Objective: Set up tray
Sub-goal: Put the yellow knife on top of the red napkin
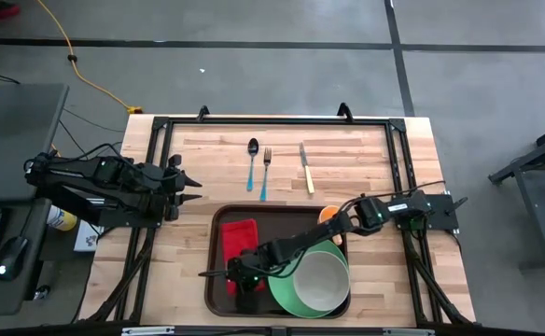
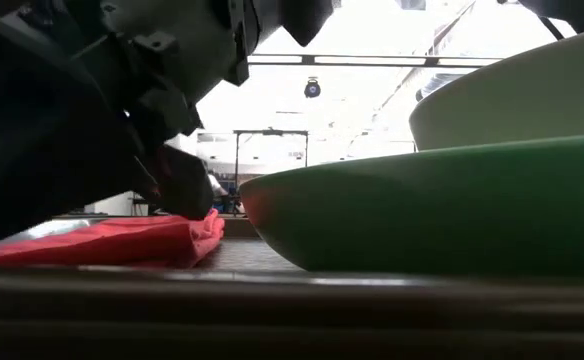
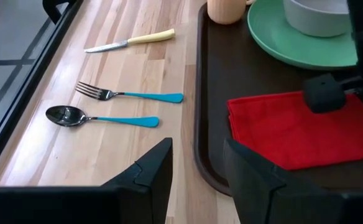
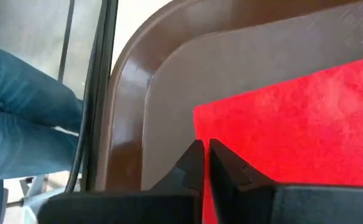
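The wooden counter (image 1: 366, 159) carries everything, with a black frame around its edges. On its near half, about the middle, lies the dark brown tray (image 1: 218, 271), its raised rim and rounded corners plain in the left wrist view (image 3: 209, 106). The right arm reaches from the right edge across the tray toward its left part; the left arm waits over the counter's left edge, well apart from the tray.

On the tray's right part sits a green plate (image 1: 286, 297) with a pale bowl (image 1: 321, 278) standing in it; the low view shows the bowl (image 2: 512, 100) rising above the plate's rim (image 2: 422, 215). A red cloth napkin (image 1: 239, 235) lies flat on the tray's left part. A tan cup (image 1: 328, 215) stands at the tray's far right corner, just beside the plate.

The right tool (image 4: 205, 163) has its fingers pressed together with the napkin between them, its tips at the napkin's (image 4: 306, 118) edge by the tray floor (image 4: 169, 124). The left tool (image 3: 197, 174) stands partly open and holds nothing.

On the far half of the counter lie three pieces of cutlery side by side: a blue-handled spoon (image 1: 252, 161) at left, a blue-handled fork (image 1: 265, 173) just beside it, and a cream-handled knife (image 1: 306, 168) to the right.

In the right wrist view, a person's leg in blue jeans (image 4: 26, 118) shows beyond the counter's edge.
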Available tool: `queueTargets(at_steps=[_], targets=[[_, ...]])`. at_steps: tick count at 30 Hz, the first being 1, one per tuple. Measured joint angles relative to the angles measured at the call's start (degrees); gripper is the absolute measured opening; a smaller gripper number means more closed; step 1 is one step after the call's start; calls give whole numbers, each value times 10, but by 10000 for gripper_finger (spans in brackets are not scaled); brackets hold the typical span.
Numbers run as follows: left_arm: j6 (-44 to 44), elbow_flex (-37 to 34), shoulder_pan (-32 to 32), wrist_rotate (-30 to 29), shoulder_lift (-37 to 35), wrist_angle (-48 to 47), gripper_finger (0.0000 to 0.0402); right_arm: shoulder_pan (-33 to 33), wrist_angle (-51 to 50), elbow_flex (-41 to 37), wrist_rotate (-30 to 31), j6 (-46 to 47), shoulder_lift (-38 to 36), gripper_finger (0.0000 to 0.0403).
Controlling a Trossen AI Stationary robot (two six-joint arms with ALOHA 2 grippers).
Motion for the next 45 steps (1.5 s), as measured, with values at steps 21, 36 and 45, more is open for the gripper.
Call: queueTargets(at_steps=[21,36,45], targets=[[0,0,0,22,0,0,172,-81,-78,0,189,86,-64,0],[-1,0,0,20,0,1,172,-269,-513,1,233,118,-134,27],[-3,0,0,39,0,0,172,-322,-597,-1,279,129,-134,175]])
